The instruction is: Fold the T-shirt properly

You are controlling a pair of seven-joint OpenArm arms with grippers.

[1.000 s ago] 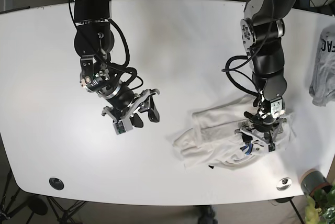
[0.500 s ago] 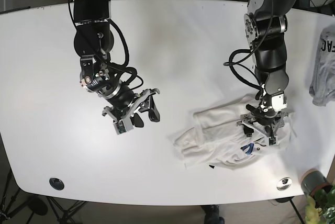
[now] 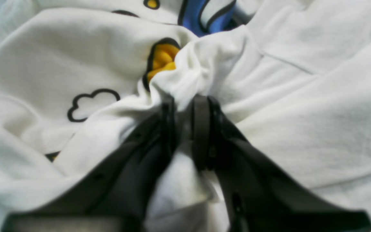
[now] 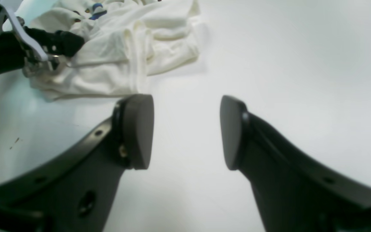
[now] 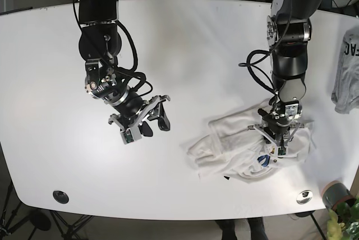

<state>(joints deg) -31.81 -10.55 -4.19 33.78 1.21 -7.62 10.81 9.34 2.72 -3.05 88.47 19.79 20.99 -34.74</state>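
Observation:
A crumpled white T-shirt (image 5: 235, 150) with a blue and yellow print lies on the white table (image 5: 185, 55) at the front right. My left gripper (image 5: 276, 139) stands over its right part, shut on a bunched fold of the cloth; the left wrist view shows the fingers (image 3: 201, 129) pinching the T-shirt (image 3: 301, 112). My right gripper (image 5: 147, 123) is open and empty, hovering left of the shirt. In the right wrist view it (image 4: 185, 129) has nothing between the pads, and the T-shirt (image 4: 134, 58) lies ahead to the upper left.
A grey garment (image 5: 348, 72) with dark lettering hangs over the table's right edge. A round black disc (image 5: 60, 196) and a metal one (image 5: 304, 196) sit near the front edge. A grey pot with a plant (image 5: 336, 198) stands at the front right corner.
My left gripper has come down a little and closed on the cloth. The right arm has not moved.

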